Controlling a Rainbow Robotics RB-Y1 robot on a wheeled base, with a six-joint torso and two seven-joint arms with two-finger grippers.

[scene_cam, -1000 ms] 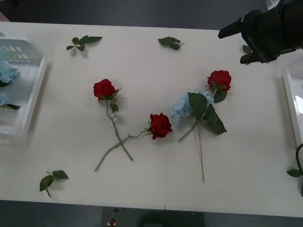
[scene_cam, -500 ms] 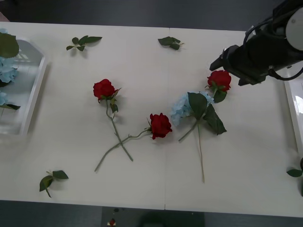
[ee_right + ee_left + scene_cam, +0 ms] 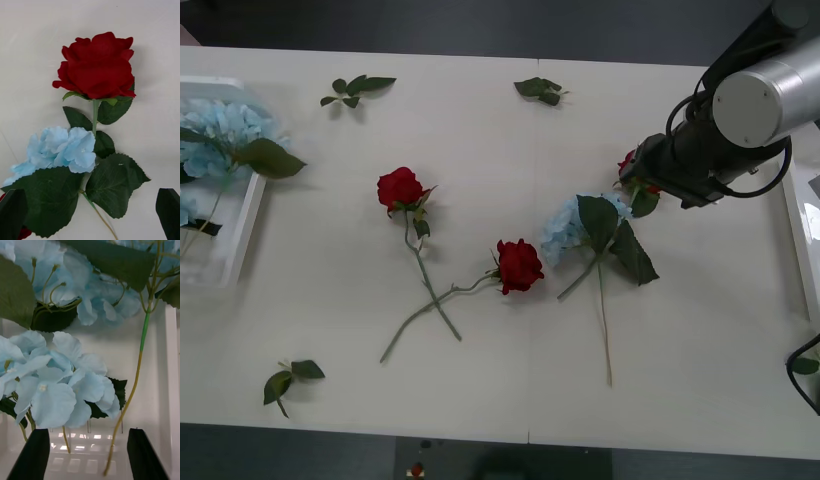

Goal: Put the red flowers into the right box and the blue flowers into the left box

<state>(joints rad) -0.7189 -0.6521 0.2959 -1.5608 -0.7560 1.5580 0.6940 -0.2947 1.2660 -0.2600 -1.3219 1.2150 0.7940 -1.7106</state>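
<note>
White table: right claw [image 3: 90, 213] gapes wide over a red rose [image 3: 96, 65]; left claw [image 3: 88, 453] open above blue flowers [image 3: 56, 386].

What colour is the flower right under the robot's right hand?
Red: the rose, seen best in the right wrist view.

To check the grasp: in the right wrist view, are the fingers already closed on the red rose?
No: the right gripper has its fingers spread apart, and the red rose lies untouched beyond them.
</note>
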